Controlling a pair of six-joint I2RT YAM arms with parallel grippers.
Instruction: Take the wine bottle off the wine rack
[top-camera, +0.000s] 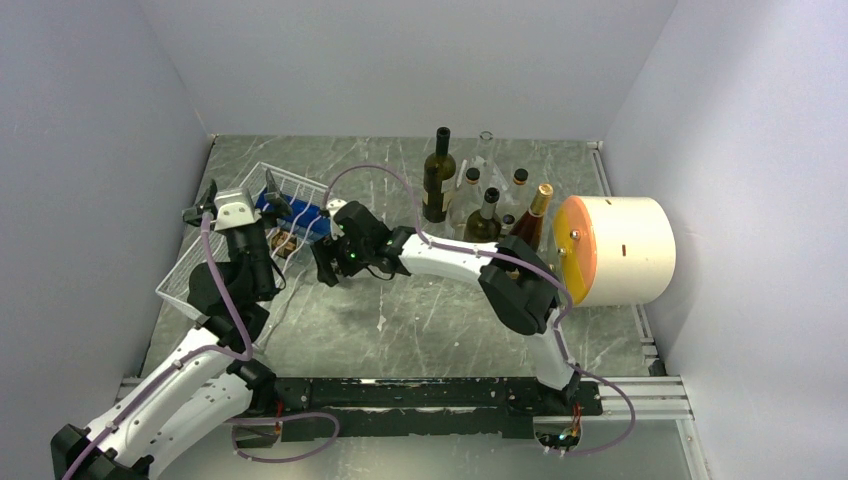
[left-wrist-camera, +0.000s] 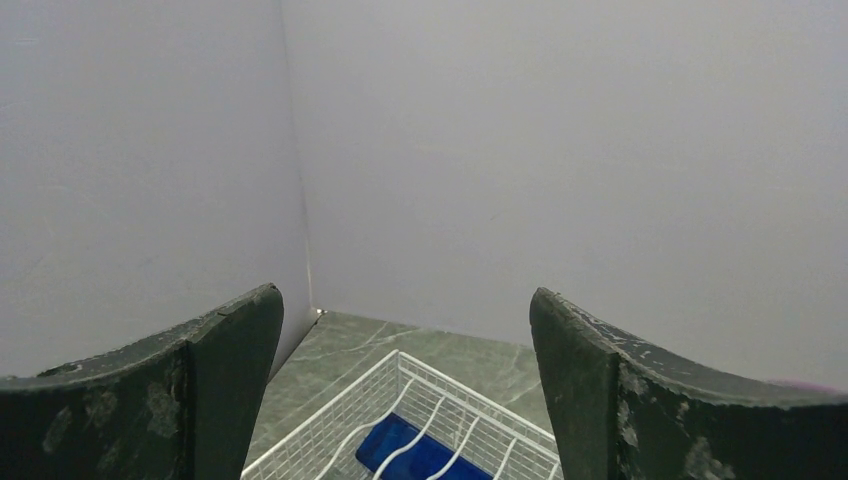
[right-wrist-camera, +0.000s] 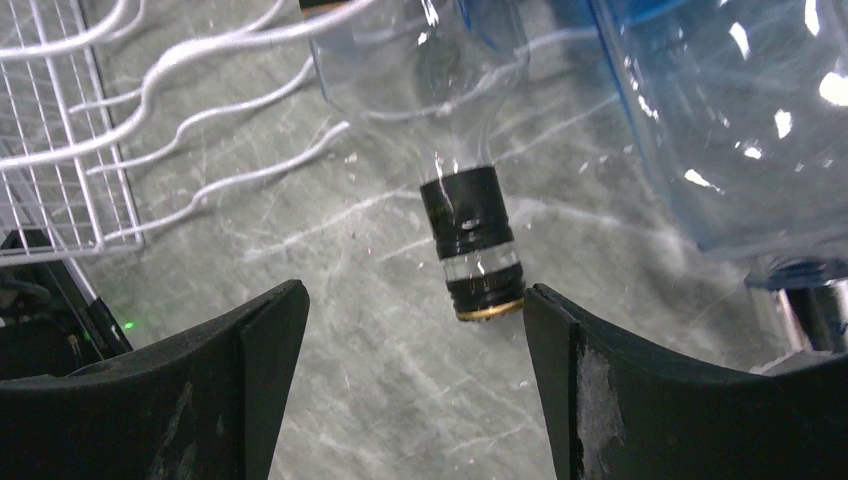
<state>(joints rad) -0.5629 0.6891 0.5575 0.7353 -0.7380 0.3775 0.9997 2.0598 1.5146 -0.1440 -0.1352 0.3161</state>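
The white wire wine rack (top-camera: 200, 265) stands at the left of the table; its wavy rows show in the right wrist view (right-wrist-camera: 70, 150) and its far corner in the left wrist view (left-wrist-camera: 440, 400). A clear bottle with a black-banded neck (right-wrist-camera: 470, 240) lies on it, its neck sticking out over the rack's edge. A blue bottle (top-camera: 292, 215) lies beside it (right-wrist-camera: 720, 120) (left-wrist-camera: 410, 455). My right gripper (right-wrist-camera: 412, 295) is open, and the clear bottle's mouth is just short of its right finger (top-camera: 322, 262). My left gripper (left-wrist-camera: 405, 293) is open and empty above the rack (top-camera: 240, 190).
Several upright bottles (top-camera: 438, 175) stand at the back centre, some dark, one amber (top-camera: 535, 215). A cream cylinder with an orange face (top-camera: 615, 250) lies at the right. Grey walls close in the left, back and right sides.
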